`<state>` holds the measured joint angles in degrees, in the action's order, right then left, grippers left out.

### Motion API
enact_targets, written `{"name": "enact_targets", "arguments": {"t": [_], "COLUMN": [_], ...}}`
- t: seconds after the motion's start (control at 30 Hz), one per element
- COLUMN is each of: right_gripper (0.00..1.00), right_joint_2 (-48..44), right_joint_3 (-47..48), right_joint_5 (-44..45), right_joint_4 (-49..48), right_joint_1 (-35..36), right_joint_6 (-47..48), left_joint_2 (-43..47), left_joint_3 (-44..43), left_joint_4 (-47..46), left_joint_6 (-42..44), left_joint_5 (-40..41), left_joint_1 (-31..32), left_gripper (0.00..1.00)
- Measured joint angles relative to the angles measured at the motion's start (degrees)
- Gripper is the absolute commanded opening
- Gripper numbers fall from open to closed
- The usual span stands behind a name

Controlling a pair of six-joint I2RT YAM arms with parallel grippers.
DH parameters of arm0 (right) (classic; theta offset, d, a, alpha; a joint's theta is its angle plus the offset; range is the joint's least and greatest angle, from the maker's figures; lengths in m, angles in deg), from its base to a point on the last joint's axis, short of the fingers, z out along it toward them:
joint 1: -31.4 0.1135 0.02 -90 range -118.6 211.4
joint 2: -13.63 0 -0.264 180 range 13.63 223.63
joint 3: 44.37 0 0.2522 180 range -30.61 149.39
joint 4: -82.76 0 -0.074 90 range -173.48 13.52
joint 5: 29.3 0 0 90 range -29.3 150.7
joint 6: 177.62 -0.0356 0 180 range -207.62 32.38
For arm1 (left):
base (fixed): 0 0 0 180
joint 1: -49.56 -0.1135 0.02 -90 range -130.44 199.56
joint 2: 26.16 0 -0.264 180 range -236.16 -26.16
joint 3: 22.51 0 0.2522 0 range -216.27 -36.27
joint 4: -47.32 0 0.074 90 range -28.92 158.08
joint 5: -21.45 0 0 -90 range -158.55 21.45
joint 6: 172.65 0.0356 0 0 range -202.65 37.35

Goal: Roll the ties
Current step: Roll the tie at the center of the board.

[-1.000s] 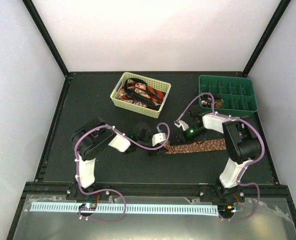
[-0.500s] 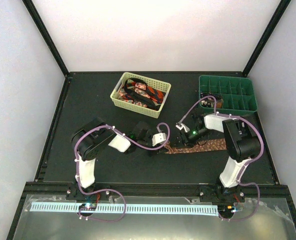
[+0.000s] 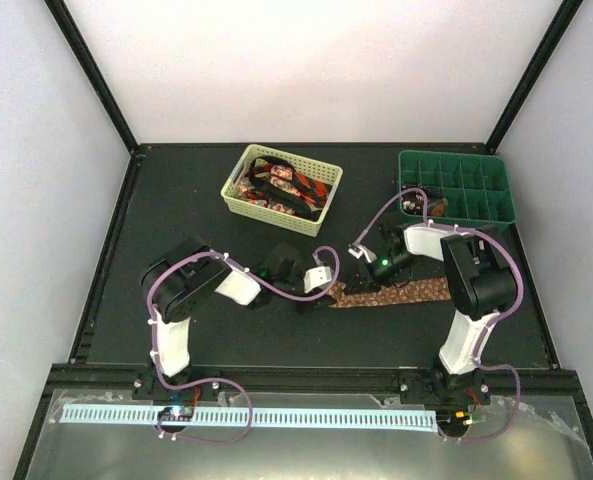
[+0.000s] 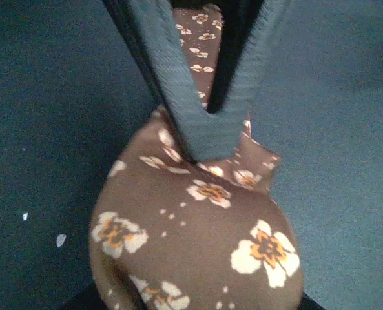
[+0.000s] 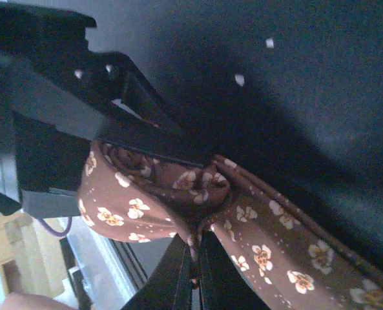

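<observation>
Left fingers (image 4: 172, 84): clenched on the brown tie (image 4: 197, 239) — I see the two meeting in a V on a fold at the top of its rolled end.
Right fingers (image 5: 175, 278): pressed together, with the tips against a fold of the same tie just beside the roll. I cannot tell whether any cloth is caught between them.
Brown tie: brown with cream flowers. The rolled end sits bunched between the two sets of fingers, and the unrolled length lies flat on the tabletop (image 3: 176, 210), running right toward the right arm.
Position: near the middle of the tabletop, on the near side of both containers and apart from them.
Yellow basket (image 3: 266, 212): far side, left of centre — holds red-and-black ties (image 3: 286, 185) in a loose heap.
Green tray (image 3: 461, 217): far right corner; its contents are too small for me to make out.
</observation>
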<state>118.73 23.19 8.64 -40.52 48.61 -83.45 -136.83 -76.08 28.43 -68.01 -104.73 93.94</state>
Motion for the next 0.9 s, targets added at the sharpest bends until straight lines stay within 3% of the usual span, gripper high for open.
{"name": "enact_targets", "arguments": {"t": [0.2, 0.9], "right_gripper": [0.02, 0.02], "right_joint_2": [-0.4, 2.6], "right_joint_3": [4.1, 1.7], "right_joint_5": [3.9, 6.6], "right_joint_4": [1.7, -2.0], "right_joint_1": [0.1, 4.0], "right_joint_6": [1.8, 1.4], "left_joint_2": [0.4, 4.4], "left_joint_3": [0.6, 2.0], "left_joint_4": [-0.3, 2.0], "left_joint_6": [0.0, 2.3], "left_joint_5": [0.8, -0.3], "left_joint_1": [0.0, 1.1], "left_gripper": [0.29, 0.38]}}
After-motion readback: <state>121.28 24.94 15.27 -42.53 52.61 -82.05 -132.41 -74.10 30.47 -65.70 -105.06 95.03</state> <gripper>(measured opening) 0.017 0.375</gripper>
